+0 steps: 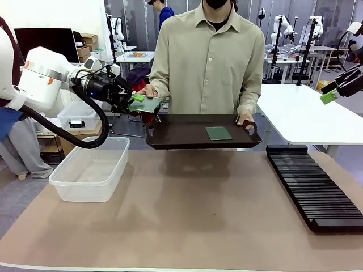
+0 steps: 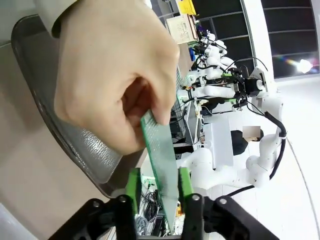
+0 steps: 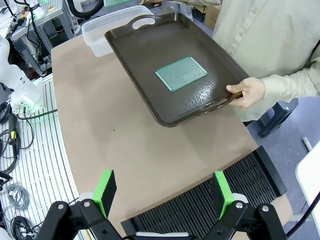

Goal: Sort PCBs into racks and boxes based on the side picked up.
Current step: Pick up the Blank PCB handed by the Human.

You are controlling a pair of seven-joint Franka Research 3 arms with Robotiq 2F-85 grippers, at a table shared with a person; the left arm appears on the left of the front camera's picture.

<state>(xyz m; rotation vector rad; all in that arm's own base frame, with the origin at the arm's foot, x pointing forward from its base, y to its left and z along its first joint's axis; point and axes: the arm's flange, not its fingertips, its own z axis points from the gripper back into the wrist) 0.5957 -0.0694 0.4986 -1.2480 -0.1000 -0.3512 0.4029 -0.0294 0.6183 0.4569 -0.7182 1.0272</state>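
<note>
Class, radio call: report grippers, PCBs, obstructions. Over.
Left gripper open astride PCB, not clamped; person's hand holds it. Right gripper open above rack. Second PCB on held tray.

You have one thin green board (image 1: 148, 104) sitting between the left gripper's (image 2: 159, 172) pads, its far end pinched in the person's hand (image 2: 107, 75), and the second board (image 1: 218, 133) lying flat on the brown tray (image 1: 176, 136). The long black slotted rack (image 1: 315, 187) lies on the table (image 1: 187, 226) at the robot's right. The clear plastic tub (image 1: 91, 170) stands upright at its left.
</note>
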